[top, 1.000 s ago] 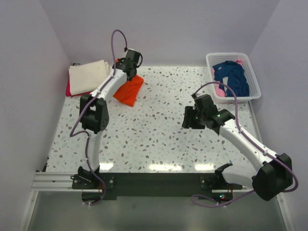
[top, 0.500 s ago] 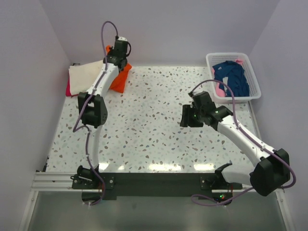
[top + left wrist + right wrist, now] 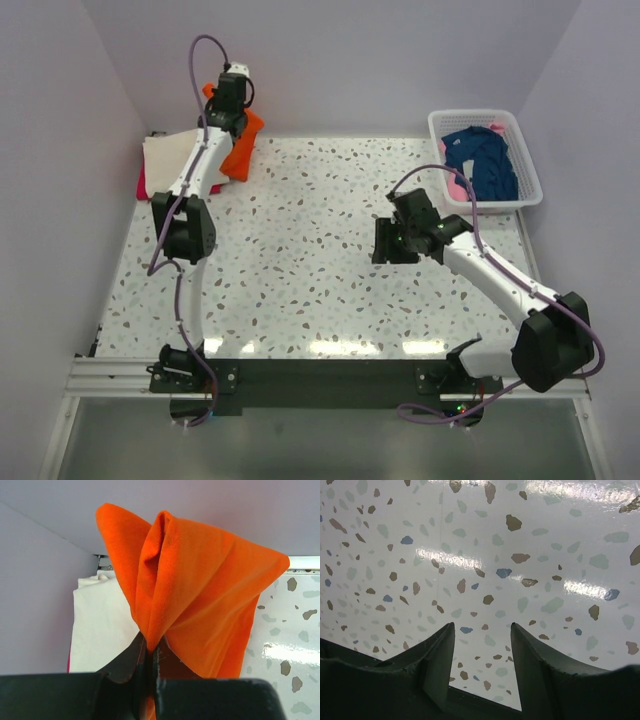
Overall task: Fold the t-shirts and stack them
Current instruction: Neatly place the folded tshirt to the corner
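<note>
A bright orange t-shirt (image 3: 200, 590) hangs bunched from my left gripper (image 3: 149, 647), whose jaws are shut on a pinch of its cloth. From above, the left gripper (image 3: 226, 105) is raised at the far left corner, with the orange t-shirt (image 3: 243, 145) drooping beside a folded cream t-shirt (image 3: 175, 155). The cream t-shirt (image 3: 100, 625) lies on a red one (image 3: 141, 186), of which only an edge shows. My right gripper (image 3: 482, 626) is open over bare speckled table, also seen mid-right (image 3: 380, 245). A navy t-shirt (image 3: 485, 160) lies in the basket.
The white lattice basket (image 3: 480, 115) stands at the far right corner, with some pink cloth under the navy shirt. Lilac walls close in the table at the back and both sides. The speckled tabletop (image 3: 300, 260) stretches between the arms.
My left gripper has lifted the orange t-shirt off the table and carried it left and back, towards the cream and red pile. The right arm shifted slightly left.
</note>
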